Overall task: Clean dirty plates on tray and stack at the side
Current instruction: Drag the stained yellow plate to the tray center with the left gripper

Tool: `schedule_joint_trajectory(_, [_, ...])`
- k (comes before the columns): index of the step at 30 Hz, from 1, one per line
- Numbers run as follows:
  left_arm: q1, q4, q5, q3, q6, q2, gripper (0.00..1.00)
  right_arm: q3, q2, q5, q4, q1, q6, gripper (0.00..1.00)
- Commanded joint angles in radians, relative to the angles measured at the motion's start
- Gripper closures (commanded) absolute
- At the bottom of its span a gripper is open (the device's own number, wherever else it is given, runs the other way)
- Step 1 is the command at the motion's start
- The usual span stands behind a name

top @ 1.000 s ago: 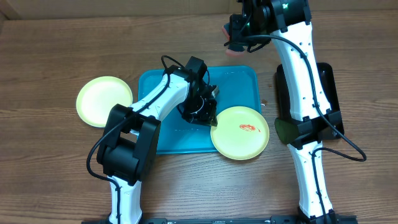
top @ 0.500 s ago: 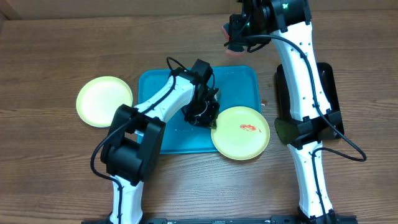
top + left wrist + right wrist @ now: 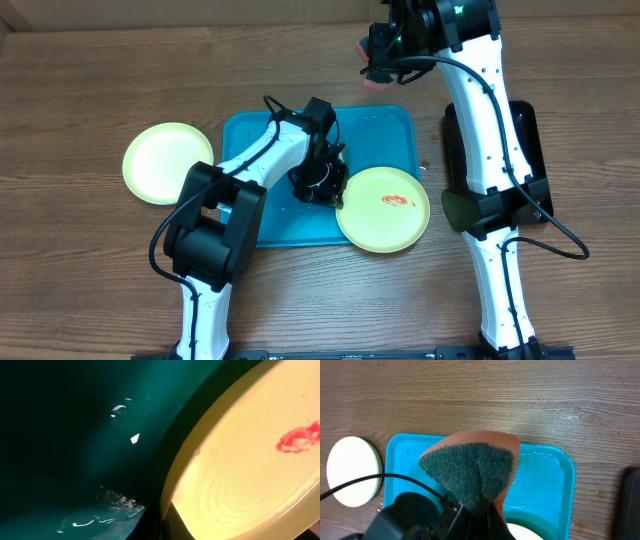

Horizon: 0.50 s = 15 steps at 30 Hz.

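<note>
The clean plate (image 3: 168,163), pale yellow-green, lies flat on the wooden surface (image 3: 80,100), well to the left of the left fingers and apart from the tray. Moving right, the tray (image 3: 390,130), turquoise and wet-looking, sits under the left arm, and the left fingers (image 3: 337,197) are down low over its near right part. They're pinching the left rim of the smeared plate (image 3: 385,210). In the left wrist view that rim (image 3: 172,480) runs right up to the camera, with the tray floor (image 3: 75,435) dark behind it. The smeared plate spreads out to the right of those fingers, part over the tray and part hanging past its near right corner. The red smear (image 3: 397,201) is on its face, on the side away from the fingers. I can't tell whether the plate is resting on the rim or lifted off it.

Further right and at the far side, the right fingers (image 3: 378,68) are pressed onto a sponge (image 3: 378,84), orange with a dark green scouring face (image 3: 470,470), held up in the air. The right wrist view shows the tray's far edge (image 3: 540,480) below them. A black tray (image 3: 525,140) lies on the surface to the right of these fingers, under the right arm.
</note>
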Motion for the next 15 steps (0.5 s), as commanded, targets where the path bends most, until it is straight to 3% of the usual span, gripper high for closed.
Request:
schedule_joint_trajectory(1, [0.038, -0.012, 0.004, 0.027, 0.002, 0.014, 0.96, 0.016, -0.025, -0.008, 0.004, -0.003, 0.003, 0.96])
schedule_joint_trajectory(9, [0.126, -0.056, -0.194, 0.108, 0.101, 0.014, 0.96, 0.016, -0.025, -0.008, 0.004, -0.003, 0.003, 0.96])
schedule_joint_trajectory(15, [0.161, -0.013, -0.468, 0.127, 0.203, 0.014, 0.96, 0.007, -0.025, -0.009, 0.004, -0.003, 0.004, 0.96])
